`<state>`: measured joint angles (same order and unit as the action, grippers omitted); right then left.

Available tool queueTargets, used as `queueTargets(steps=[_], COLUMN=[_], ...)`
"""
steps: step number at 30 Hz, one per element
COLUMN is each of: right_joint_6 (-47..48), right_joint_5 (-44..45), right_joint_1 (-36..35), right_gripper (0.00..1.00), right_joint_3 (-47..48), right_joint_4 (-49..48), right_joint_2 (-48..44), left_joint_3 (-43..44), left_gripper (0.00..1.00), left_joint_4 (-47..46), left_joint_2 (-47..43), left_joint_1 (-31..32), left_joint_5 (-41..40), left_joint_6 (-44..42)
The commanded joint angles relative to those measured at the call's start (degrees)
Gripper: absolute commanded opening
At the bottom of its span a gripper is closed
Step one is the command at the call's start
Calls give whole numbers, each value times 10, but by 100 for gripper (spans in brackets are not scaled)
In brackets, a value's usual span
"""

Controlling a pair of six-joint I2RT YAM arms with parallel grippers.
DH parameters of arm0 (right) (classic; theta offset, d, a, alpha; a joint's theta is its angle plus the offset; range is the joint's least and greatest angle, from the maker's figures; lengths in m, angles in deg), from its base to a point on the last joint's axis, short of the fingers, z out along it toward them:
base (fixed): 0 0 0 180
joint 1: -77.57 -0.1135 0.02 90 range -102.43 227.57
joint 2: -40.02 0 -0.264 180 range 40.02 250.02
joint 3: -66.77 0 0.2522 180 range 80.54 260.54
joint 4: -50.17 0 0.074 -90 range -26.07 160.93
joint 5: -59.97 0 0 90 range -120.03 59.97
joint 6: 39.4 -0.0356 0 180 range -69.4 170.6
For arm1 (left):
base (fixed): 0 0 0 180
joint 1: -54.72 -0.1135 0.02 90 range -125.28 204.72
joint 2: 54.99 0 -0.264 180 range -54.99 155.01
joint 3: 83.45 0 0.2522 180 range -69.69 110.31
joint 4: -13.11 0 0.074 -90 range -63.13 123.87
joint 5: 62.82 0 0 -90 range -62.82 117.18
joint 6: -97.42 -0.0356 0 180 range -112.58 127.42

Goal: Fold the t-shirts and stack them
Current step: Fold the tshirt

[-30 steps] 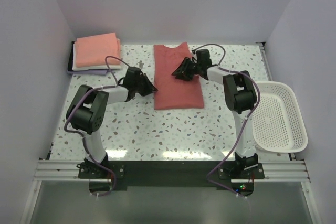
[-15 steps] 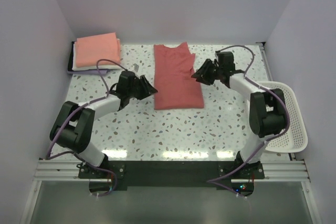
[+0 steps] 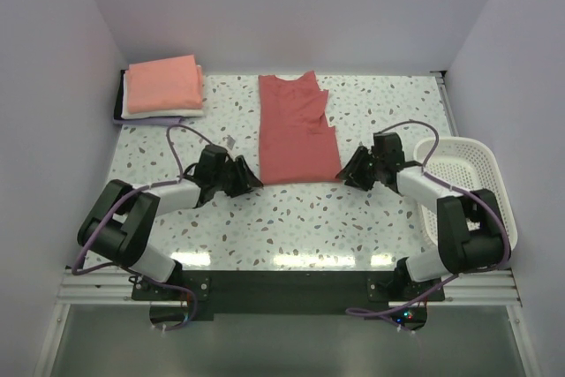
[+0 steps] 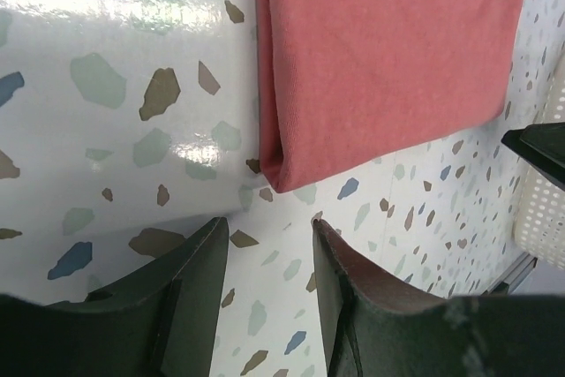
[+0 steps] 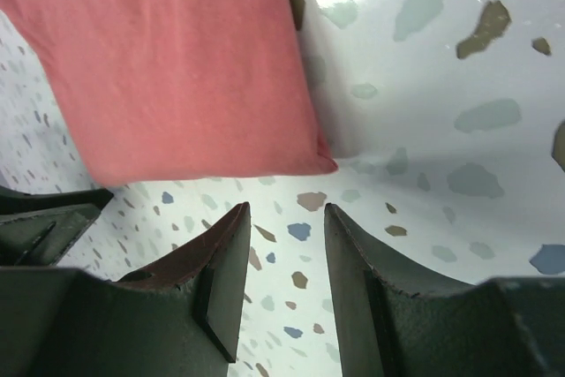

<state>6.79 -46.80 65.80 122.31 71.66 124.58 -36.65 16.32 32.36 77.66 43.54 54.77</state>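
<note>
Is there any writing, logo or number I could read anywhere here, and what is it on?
None: no readable text shows on the red t-shirt, the stack of folded t-shirts, the white basket or the table.

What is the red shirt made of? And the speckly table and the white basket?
The dusty-red t-shirt looks like soft matte knit cloth: it shows a fine weave and a rounded folded edge. The table could be smooth terrazzo stone or a printed laminate. It is glossy, with glare over coloured flecks. The basket looks like hard white plastic, a lattice of small holes.
</note>
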Motion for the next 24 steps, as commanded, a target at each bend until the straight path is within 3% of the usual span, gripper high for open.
queueTargets(steps=[1, 17, 24], right_joint_6=[10, -26, -43], right_joint_5=[33, 30, 41], right_joint_1=[0, 0, 0], right_gripper=[43, 43, 42], right_joint_3=[-20, -55, -69], right_joint_4=[-18, -111, -140], right_joint_2=[-31, 18, 27], left_joint_3=[-9, -32, -32], left_gripper=[48, 47, 45], left_joint_4=[-43, -139, -140], left_joint_2=[-17, 32, 55], left_joint_1=[4, 6, 17], left_joint_5=[17, 29, 5], left_joint_6=[-5, 34, 41])
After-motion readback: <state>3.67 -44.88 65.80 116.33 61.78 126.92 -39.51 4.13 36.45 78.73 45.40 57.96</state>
